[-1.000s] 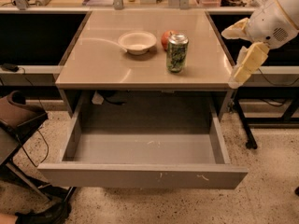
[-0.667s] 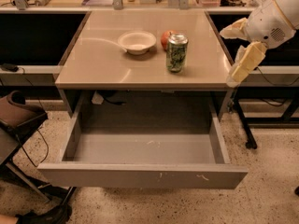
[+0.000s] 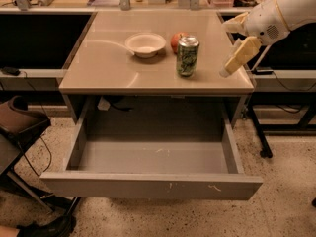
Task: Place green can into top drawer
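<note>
Green can [image 3: 187, 56] upright on tabletop [image 3: 98, 68], long axis vertical, red apple [image 3: 175, 41] just behind. Gripper [image 3: 226, 49] hovers near, right of can, spread wide, empty. Top drawer [image 3: 148, 184] open below, nearer. Reach goes left.

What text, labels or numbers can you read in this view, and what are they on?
green can: pale lettering on the label, too blurred to read.
top drawer: scuff marks on its front panel, no text.
hand, over the right edge of the table beside the can: no markings.
Nothing else is readable.
</note>
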`<state>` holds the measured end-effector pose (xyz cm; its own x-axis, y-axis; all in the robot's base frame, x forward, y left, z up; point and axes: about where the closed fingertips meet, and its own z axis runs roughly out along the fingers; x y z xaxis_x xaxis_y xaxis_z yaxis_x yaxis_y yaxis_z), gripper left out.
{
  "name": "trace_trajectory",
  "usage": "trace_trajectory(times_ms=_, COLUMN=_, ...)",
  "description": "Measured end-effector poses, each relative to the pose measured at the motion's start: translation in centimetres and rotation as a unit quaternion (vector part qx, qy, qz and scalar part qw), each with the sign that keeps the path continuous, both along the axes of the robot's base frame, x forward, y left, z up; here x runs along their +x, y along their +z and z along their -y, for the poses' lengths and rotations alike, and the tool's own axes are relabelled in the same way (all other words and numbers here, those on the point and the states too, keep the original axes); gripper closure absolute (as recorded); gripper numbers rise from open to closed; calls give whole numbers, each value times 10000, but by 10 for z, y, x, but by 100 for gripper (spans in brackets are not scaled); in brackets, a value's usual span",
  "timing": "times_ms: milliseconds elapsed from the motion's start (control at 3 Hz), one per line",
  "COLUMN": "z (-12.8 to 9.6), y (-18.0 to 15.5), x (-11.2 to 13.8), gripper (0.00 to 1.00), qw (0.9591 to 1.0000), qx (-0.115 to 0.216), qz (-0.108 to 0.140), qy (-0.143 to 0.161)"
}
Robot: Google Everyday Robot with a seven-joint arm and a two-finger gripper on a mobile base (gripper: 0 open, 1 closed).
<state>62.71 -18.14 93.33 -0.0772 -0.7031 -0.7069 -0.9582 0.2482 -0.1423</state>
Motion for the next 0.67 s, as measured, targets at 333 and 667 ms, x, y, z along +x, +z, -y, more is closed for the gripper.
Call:
trace_trajectory(times_ms=333, z=-16, y=12, x=36, gripper=0, qw=9977, qx=650, qz=167, qy=-66)
trace_trajectory(times_ms=667, z=-24, y=14, x=60, gripper=0, qw=9942, qx=1039, qz=228, qy=-137)
